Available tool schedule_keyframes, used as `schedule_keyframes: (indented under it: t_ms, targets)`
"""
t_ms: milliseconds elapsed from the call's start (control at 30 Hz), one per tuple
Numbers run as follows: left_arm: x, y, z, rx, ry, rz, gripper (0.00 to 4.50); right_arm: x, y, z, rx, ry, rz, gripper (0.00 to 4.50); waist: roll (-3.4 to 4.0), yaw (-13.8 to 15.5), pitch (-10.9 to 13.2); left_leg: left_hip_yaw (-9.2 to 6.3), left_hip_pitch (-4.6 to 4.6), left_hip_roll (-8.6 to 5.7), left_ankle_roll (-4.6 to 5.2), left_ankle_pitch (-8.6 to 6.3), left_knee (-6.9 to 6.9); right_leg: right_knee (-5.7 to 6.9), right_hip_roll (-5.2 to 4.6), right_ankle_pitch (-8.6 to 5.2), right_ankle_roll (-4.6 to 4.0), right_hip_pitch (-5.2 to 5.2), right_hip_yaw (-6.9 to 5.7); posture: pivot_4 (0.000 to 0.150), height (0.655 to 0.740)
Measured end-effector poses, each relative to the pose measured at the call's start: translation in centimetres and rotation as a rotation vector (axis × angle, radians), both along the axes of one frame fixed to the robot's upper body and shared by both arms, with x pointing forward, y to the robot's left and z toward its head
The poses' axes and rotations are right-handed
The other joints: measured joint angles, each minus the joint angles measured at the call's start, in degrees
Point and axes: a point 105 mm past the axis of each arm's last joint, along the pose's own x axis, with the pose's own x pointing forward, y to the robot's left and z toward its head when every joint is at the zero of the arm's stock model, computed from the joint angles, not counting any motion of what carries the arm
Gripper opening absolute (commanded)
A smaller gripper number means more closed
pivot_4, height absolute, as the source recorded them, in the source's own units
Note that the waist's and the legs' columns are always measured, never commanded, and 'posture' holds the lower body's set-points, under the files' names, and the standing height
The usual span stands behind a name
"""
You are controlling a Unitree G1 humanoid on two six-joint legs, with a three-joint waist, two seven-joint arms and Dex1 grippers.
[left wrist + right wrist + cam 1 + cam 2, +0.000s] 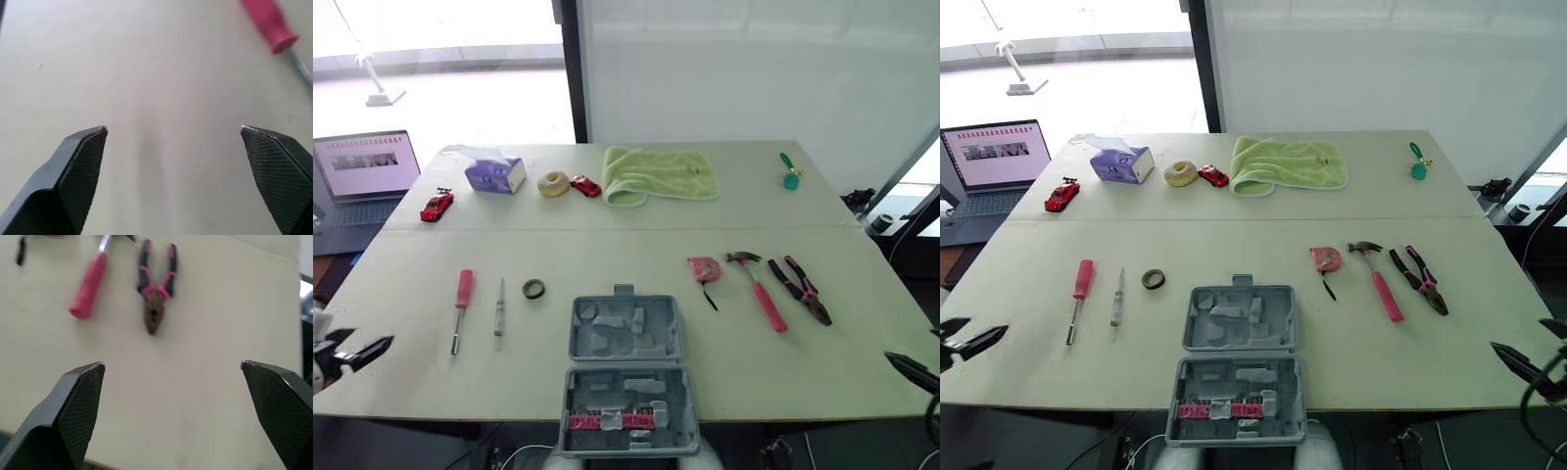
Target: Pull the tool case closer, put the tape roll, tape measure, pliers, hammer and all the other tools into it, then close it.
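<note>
Beige table (607,255): open tool case (628,382) sits central at near edge, midway between left gripper (173,129) and right gripper (173,363), both spread wide.

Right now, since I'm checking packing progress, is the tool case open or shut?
Open. The tool case lies spread flat on the table, both moulded grey halves facing up; hammer and pliers lie outside it.
</note>
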Motion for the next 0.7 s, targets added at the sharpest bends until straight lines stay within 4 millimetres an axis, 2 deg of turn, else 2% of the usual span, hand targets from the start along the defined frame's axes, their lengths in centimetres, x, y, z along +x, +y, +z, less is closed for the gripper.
schedule_keyframes:
  t_ms: [100,233,367,433,533,600,633,667,700]
  targets:
    - [-0.8,0.7,-0.9,0.022,0.021,0.032,4.44,-0.2,-0.4,-0.4,-0.004,-0.009,0.0,4.5,0.02,0.0,0.0,0.09,0.2,0.01,-0.01,0.0,-0.01,0.01,-0.02,-0.02,-0.04,0.15,0.05,0.15,0.74]
    - [-0.1,0.7,-0.5,0.034,-0.015,0.024,4.44,0.2,0.0,-0.7,-0.018,-0.013,0.026,4.5,0.01,0.3,0.0,0.11,0.23,0.03,-0.02,-0.01,-0.02,0.0,-0.03,-0.02,-0.02,0.2,0.06,0.15,0.74]
    - [0.7,-0.4,-0.9,-0.034,-0.053,0.016,4.44,0.5,0.4,-1.1,-0.015,-0.009,0.029,4.5,0.04,0.2,0.0,0.15,0.27,0.03,-0.02,-0.01,-0.07,0.02,-0.02,0.08,0.17,0.2,0.1,0.15,0.74]
    - [1.5,-1.4,-0.9,-0.105,-0.076,0.003,4.44,1.1,1.3,-0.8,0.011,-0.023,0.041,4.5,0.03,0.2,0.0,0.15,0.27,0.03,-0.02,-0.01,-0.06,0.02,-0.02,0.08,0.17,0.2,0.1,0.15,0.74]
    - [3.0,-2.5,0.0,-0.132,-0.123,-0.017,4.44,2.4,3.8,-0.2,0.045,-0.033,0.109,4.5,0.02,0.1,0.0,0.15,0.28,0.04,-0.02,-0.01,-0.05,0.03,-0.02,0.09,0.19,0.2,0.12,0.15,0.74]
    - [4.7,-3.5,1.4,-0.087,-0.209,-0.047,4.44,3.9,6.6,0.6,0.069,-0.052,0.185,4.5,0.04,0.0,0.0,0.15,0.32,0.04,-0.03,0.0,-0.03,0.04,-0.02,0.11,0.18,0.22,0.15,0.15,0.74]
    - [5.8,-4.5,2.1,-0.077,-0.242,-0.085,4.44,4.9,8.6,1.2,0.078,-0.061,0.249,4.5,0.04,0.0,0.0,0.15,0.31,0.05,-0.04,0.0,0.0,0.05,-0.01,0.12,0.17,0.21,0.15,0.15,0.74]
    - [7.2,-6.3,3.1,-0.066,-0.269,-0.17,4.44,6.1,11.8,2.1,0.082,-0.079,0.356,4.5,0.03,0.1,0.0,0.15,0.3,0.05,-0.05,0.01,0.01,0.06,0.0,0.13,0.17,0.21,0.15,0.15,0.74]
    - [8.1,-7.7,3.9,-0.055,-0.286,-0.244,4.44,6.7,13.9,2.9,0.077,-0.089,0.431,4.5,0.03,0.2,0.0,0.15,0.27,0.05,-0.05,0.01,0.01,0.05,0.0,0.12,0.17,0.21,0.15,0.15,0.74]
